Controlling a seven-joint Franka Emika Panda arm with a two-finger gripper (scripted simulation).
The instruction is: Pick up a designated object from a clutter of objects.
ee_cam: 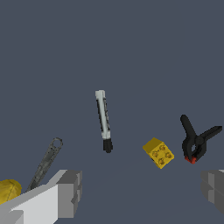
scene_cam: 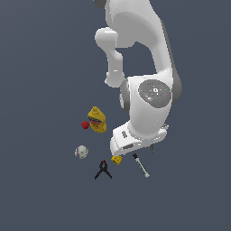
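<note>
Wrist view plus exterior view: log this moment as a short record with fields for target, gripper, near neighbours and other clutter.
target: white marker, black end, lying flat, untouched
gripper: gripper open, holding nothing, above the floor
near neighbours: yellow block and black clamp on one side of the marker, thin dark tool on the other; none touch it
other clutter: mustard bottle, red ball, whitish ball
</note>
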